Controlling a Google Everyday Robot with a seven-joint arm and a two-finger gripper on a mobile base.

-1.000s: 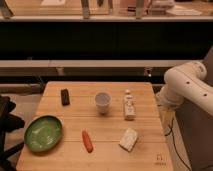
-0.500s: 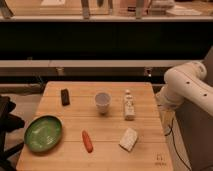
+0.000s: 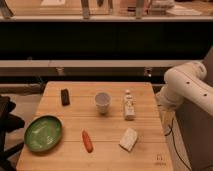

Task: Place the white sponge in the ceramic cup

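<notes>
White sponge [image 3: 129, 139]: soft slab; end effector in view

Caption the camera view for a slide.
White sponge on the table, near-right of ceramic cup; robot arm at right edge, gripper in frame.

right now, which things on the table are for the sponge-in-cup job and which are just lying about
For the job: sponge, cup; gripper in sight below the arm at right.
Lying about: bowl, carrot, bottle, black block.
</notes>
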